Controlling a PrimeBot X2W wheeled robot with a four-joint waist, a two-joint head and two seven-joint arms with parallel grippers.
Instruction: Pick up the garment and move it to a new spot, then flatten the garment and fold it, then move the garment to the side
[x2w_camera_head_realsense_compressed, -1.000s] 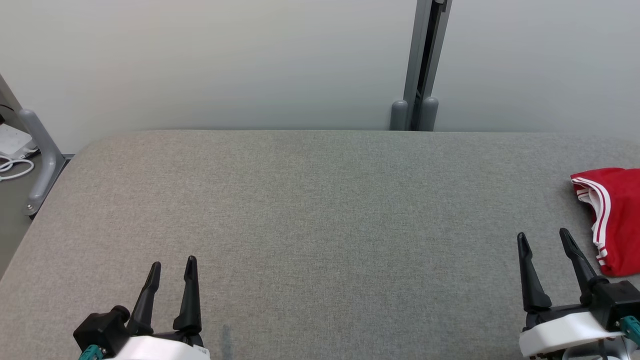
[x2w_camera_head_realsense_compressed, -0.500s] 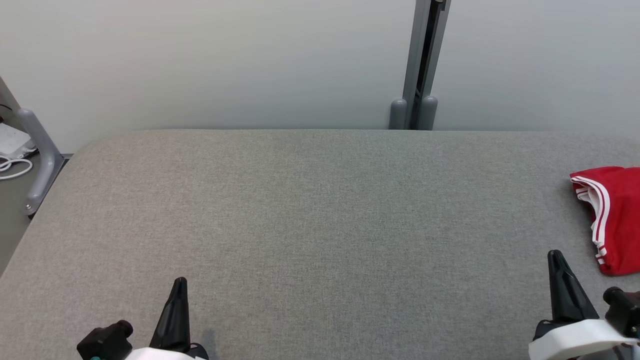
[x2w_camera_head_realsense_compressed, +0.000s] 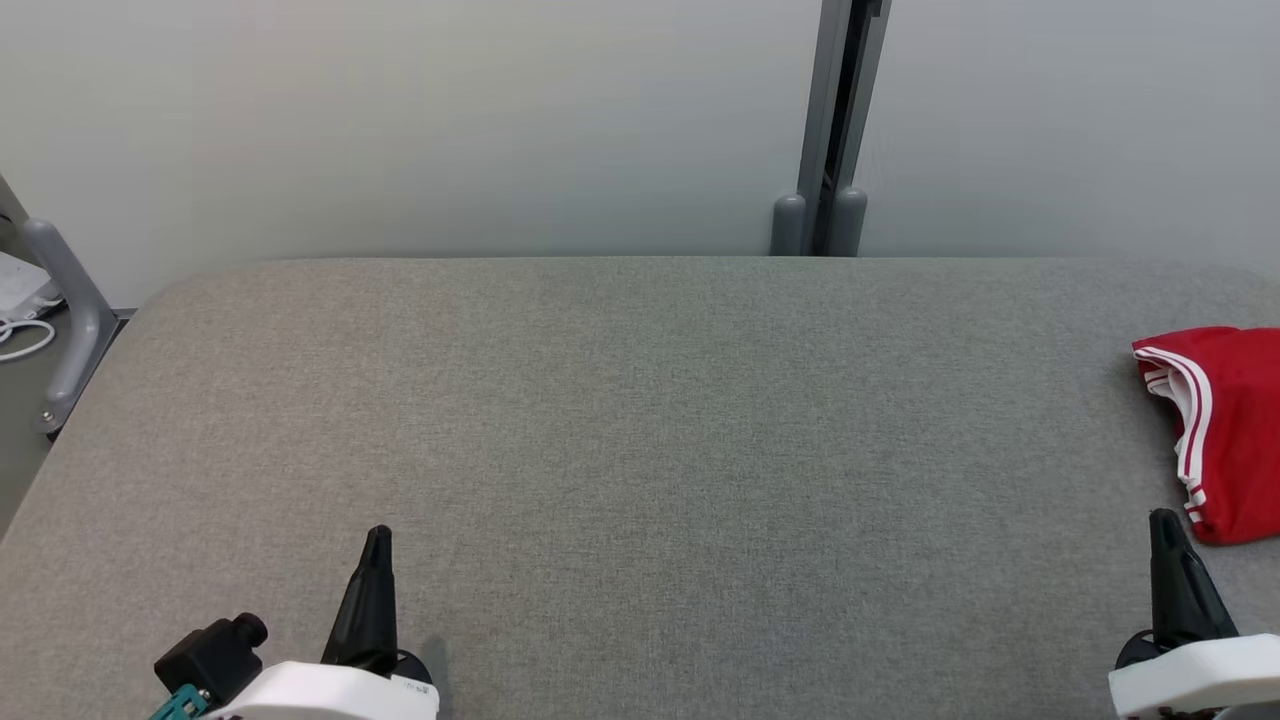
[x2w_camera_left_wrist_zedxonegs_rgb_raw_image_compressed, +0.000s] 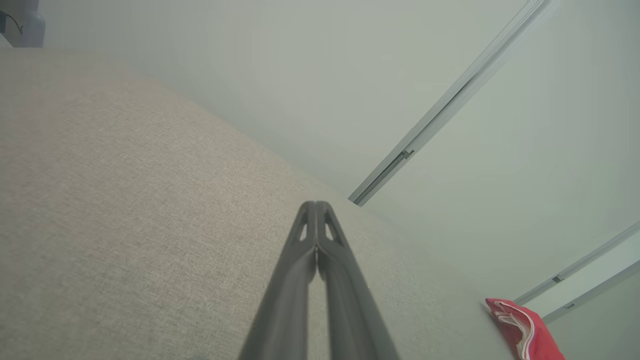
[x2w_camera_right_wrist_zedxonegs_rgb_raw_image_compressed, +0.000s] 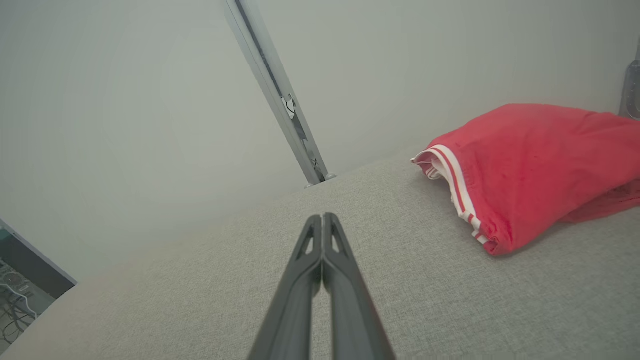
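The left claw (x2w_camera_head_realsense_compressed: 378, 535) and the right claw (x2w_camera_head_realsense_compressed: 1163, 520) are both pinched fully together over the grey bench (x2w_camera_head_realsense_compressed: 640, 430), and neither has hold of anything. The red garment (x2w_camera_head_realsense_compressed: 1235, 430) with white trim lies on the bench just ahead of the right claw, not touching it and well apart from the left claw.

One red garment (x2w_camera_head_realsense_compressed: 1235, 430) is counted on one grey bench (x2w_camera_head_realsense_compressed: 640, 450); two pairs of jaws and one wall rail (x2w_camera_head_realsense_compressed: 832, 100) are seen.
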